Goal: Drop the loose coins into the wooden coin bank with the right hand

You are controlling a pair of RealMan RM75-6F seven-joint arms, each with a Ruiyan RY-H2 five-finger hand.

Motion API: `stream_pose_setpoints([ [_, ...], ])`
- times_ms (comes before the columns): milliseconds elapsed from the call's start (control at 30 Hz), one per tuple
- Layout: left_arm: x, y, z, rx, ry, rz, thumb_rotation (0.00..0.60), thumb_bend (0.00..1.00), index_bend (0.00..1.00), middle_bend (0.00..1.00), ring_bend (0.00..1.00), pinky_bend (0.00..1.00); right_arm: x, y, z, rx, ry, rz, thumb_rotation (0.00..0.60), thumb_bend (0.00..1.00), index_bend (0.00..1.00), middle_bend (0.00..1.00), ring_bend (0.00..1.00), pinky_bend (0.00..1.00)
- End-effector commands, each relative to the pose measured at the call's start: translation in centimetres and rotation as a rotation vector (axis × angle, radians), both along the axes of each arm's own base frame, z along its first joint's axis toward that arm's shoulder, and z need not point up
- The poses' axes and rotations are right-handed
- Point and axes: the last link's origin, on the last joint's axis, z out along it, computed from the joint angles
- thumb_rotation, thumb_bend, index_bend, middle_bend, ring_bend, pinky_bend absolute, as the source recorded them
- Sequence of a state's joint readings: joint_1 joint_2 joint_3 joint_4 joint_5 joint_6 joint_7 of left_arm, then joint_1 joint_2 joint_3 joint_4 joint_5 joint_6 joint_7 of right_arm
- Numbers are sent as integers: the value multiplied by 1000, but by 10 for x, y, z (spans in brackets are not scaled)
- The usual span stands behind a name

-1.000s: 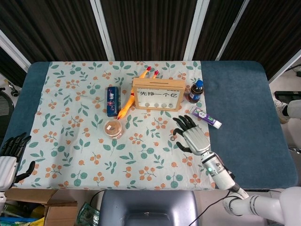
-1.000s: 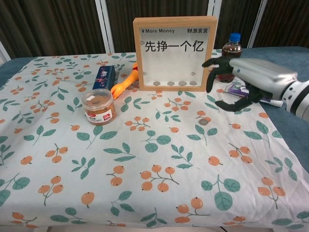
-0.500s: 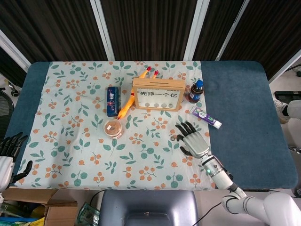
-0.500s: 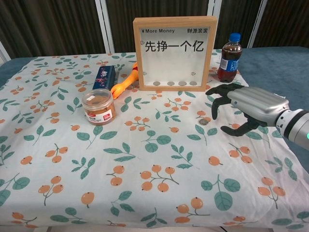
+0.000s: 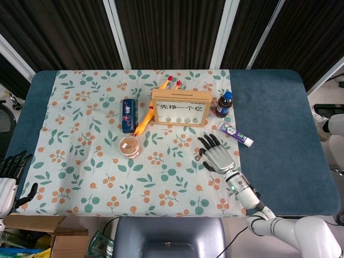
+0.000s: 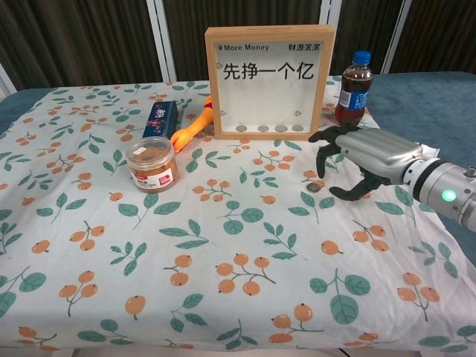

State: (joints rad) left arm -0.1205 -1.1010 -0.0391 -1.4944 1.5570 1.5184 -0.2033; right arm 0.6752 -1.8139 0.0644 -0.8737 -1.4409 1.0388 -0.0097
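Coin bank work is sitting at the reach-and-pick stage. The right hand, a silver-backed robotic hand with black fingers, is hovering low over the cloth at the right of centre in the chest view, fingers spread and curled downward like a claw, holding nothing. Directly beneath its fingertips, one small round silver coin is lying flat on the tablecloth; the fingers are near it but appear not to be touching it. In the head view the same coin is showing just at the left edge of the hand.

Above the hand in the chest view, the square wooden coin bank with a clear front and black printed characters is standing upright at the top centre, with several coins already resting along its inner floor. To its right a small dark cola bottle with a blue cap is standing, and in the head view a white and purple tube is lying just above and to the right of the hand. Left of the bank, a yellow rubber chicken toy, a dark blue rectangular tin and a round clear jar of brown contents are sitting on the floral tablecloth.

The left hand is resting open at the lower left edge of the head view, well apart from everything.

The next move probably calls for lowering the fingertips and pinching the thin, flat coin off soft cloth, which looks fiddly, then lifting it to the bank's top.
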Motion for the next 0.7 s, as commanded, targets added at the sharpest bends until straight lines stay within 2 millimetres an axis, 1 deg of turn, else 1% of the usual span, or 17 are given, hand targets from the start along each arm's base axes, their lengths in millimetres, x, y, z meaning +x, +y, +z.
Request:
stream_pose_setpoints([
  [33,0,0,1,2,-1,0,600,427,0,0,0,0,2,-2,-4,6,2,-5,600,521,576,195,0,13],
  [333,-1,-1,1,1,-2,0,600,428,0,0,0,0,4,-4,-11,21,1,-13,600,521,576,195,0,13],
  [700,-1,-1,1,1,-3,1,600,427,0,0,0,0,7,-6,-14,28,4,-13,600,521,578,195,0,13],
])
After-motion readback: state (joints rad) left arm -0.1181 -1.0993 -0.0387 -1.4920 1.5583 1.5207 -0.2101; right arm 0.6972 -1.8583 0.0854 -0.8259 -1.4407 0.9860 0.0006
